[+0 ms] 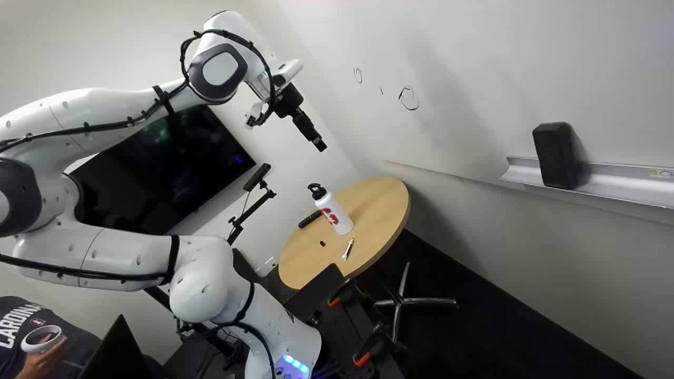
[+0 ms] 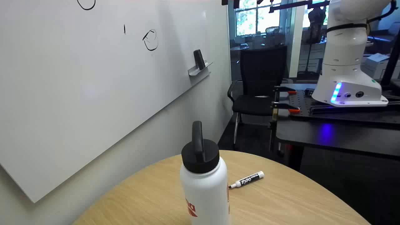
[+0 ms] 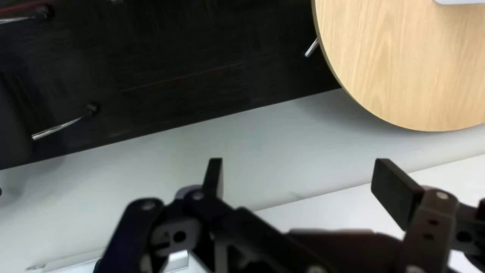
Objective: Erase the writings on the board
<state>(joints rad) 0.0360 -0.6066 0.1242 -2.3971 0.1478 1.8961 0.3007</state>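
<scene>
The board (image 1: 489, 58) is a large white panel, also seen in an exterior view (image 2: 78, 90) and as a white strip in the wrist view (image 3: 322, 216). The writings (image 1: 402, 94) are thin dark scribbles: two loops and a short stroke between them. They also show in an exterior view (image 2: 146, 35). A black block eraser (image 1: 555, 155) leans upright on the board's ledge (image 1: 626, 181), and shows in an exterior view too (image 2: 199, 59). My gripper (image 1: 319, 143) hangs in the air off the board, pointing down. In the wrist view the gripper (image 3: 299, 170) has its fingers wide apart with nothing between them.
A round wooden table (image 1: 389, 200) stands below the gripper. On it are a white bottle (image 1: 337, 217), a marker (image 2: 248, 179) and a black remote-like object (image 1: 309, 219). A black screen (image 1: 179, 173) hangs behind the arm. A chair (image 2: 262, 78) stands near the board's far end.
</scene>
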